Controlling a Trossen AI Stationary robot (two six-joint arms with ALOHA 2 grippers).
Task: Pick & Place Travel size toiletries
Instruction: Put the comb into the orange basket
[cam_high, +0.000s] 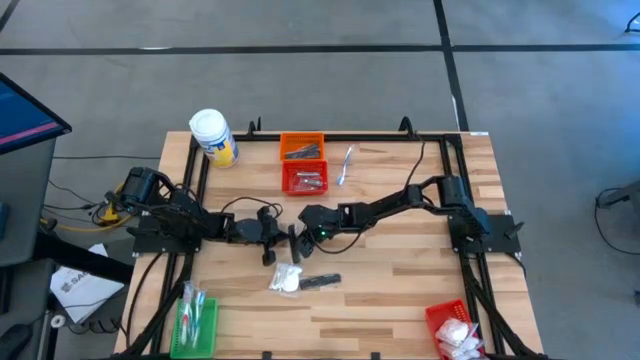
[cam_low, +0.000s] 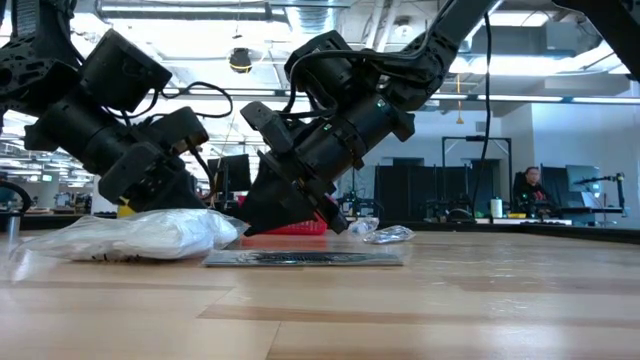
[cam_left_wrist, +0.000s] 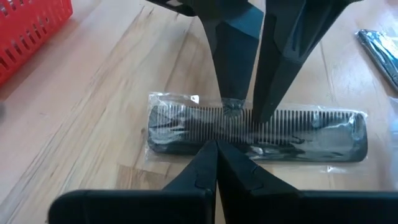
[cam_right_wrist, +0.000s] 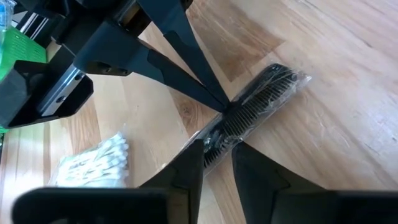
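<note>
Right gripper (cam_right_wrist: 217, 155) is straddling a wrapped black comb (cam_left_wrist: 255, 127) mid-table, fingers narrowly parted across its teeth, not yet clamping. Left gripper (cam_left_wrist: 216, 144), shut, is touching the comb's spine. Comb is lying flat, crosswise between both grippers. No writing is readable.

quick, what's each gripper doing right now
left gripper: shut, tips pressed on the black plastic-wrapped comb
right gripper: fingers straddle that comb, grip cannot be told
</note>
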